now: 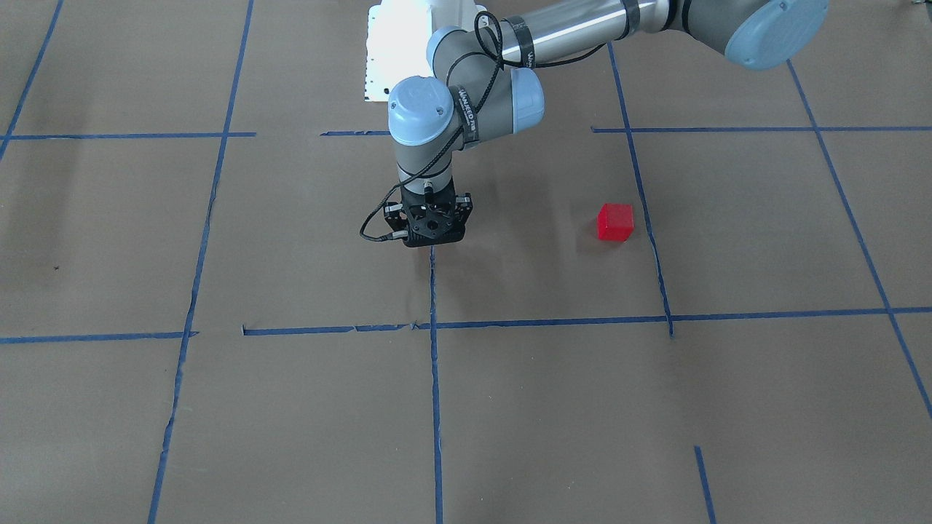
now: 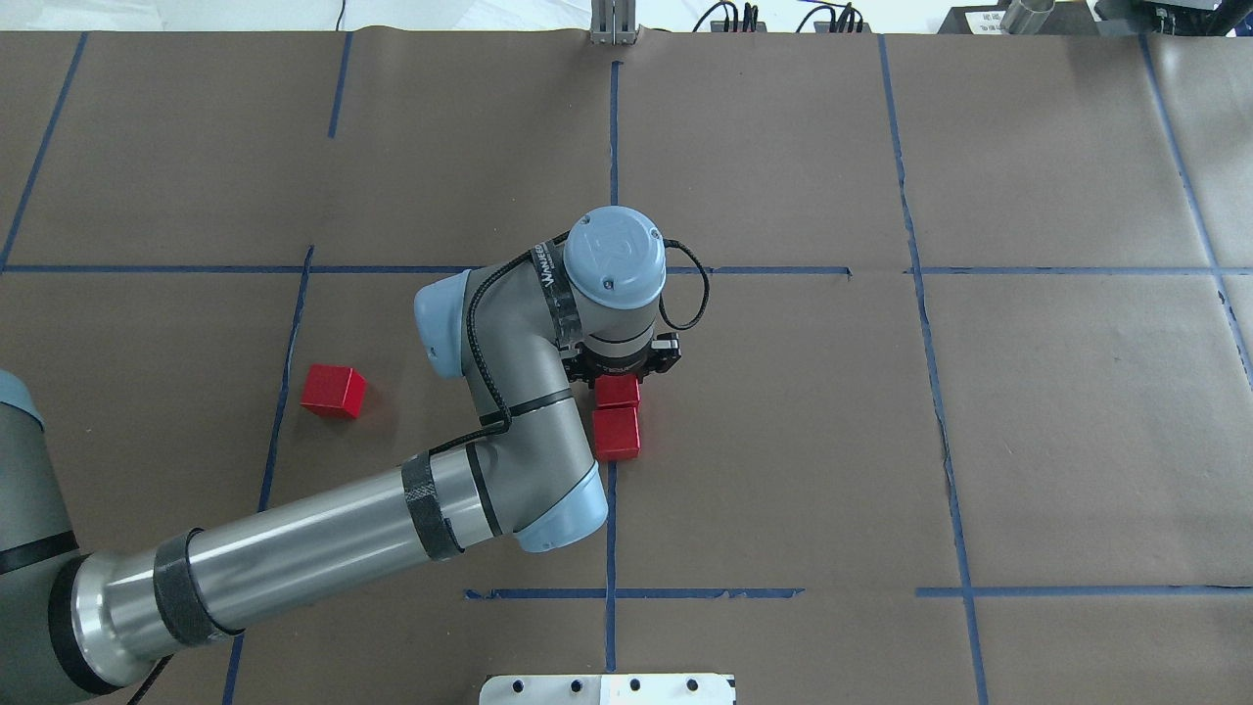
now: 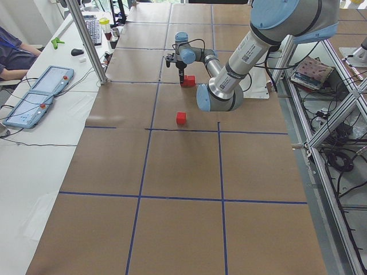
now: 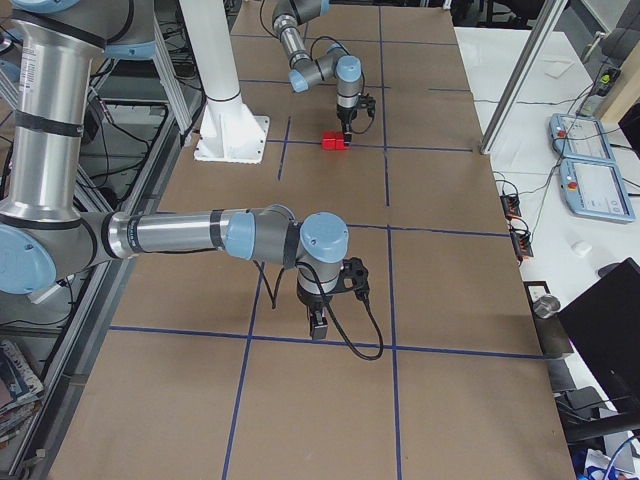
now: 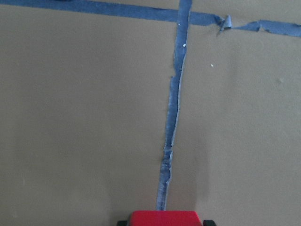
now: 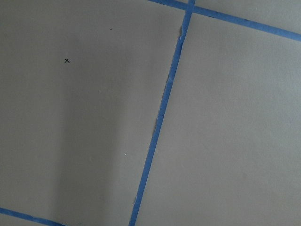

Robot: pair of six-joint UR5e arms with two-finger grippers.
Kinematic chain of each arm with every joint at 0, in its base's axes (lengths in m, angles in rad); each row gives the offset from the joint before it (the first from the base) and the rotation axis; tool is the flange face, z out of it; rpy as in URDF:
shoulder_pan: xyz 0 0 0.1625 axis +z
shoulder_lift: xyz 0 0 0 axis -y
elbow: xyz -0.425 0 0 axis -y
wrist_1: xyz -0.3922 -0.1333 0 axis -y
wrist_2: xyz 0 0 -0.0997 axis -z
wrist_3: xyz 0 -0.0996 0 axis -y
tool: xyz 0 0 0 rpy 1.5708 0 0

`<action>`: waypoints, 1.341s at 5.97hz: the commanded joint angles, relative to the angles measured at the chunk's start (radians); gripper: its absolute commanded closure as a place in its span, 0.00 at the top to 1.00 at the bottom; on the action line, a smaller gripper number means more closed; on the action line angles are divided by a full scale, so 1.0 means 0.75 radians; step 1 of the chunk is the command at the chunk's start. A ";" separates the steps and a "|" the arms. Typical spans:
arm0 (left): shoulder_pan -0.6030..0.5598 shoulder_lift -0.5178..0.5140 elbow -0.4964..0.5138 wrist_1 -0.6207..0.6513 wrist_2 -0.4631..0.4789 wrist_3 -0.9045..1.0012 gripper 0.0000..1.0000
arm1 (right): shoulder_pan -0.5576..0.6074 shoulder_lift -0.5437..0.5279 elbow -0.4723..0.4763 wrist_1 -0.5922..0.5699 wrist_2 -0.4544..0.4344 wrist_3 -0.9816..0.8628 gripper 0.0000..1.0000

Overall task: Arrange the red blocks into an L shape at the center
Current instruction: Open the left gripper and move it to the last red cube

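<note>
My left gripper [image 2: 624,370] points straight down at the center, on the vertical blue tape line [image 2: 612,529]. It is shut on a red block [image 2: 618,391] that sits low on the paper. In the left wrist view this block [image 5: 164,218] shows at the bottom edge between the fingertips. A second red block [image 2: 617,434] lies right beside it on the robot's side, touching or nearly so. The third red block [image 2: 333,392] lies alone to the left, and shows in the front view [image 1: 615,222]. My right gripper [image 4: 318,325] shows only in the right side view, so I cannot tell its state.
The robot's white base [image 2: 607,688] stands at the near edge. The left arm's elbow [image 2: 509,392] hangs over the paper between the lone block and the pair. The right wrist view shows only brown paper, blue tape lines and a small dark mark.
</note>
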 commanded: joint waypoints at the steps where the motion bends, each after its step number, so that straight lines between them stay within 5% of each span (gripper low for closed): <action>1: -0.001 0.007 0.000 0.000 0.000 0.001 0.41 | 0.000 -0.001 0.000 0.000 0.000 0.000 1.00; 3: -0.001 0.007 0.000 0.000 -0.002 0.001 0.43 | 0.000 -0.001 0.000 0.000 0.000 -0.002 1.00; 5: -0.001 0.007 -0.002 -0.002 -0.002 0.001 0.62 | 0.000 -0.001 0.000 0.000 0.000 -0.002 1.00; 7: -0.001 0.033 -0.004 -0.094 0.004 0.017 0.99 | 0.002 -0.001 0.000 0.000 0.000 -0.002 1.00; 8: -0.021 0.031 -0.036 -0.084 -0.002 0.041 1.00 | 0.000 -0.001 0.000 0.000 0.000 0.000 1.00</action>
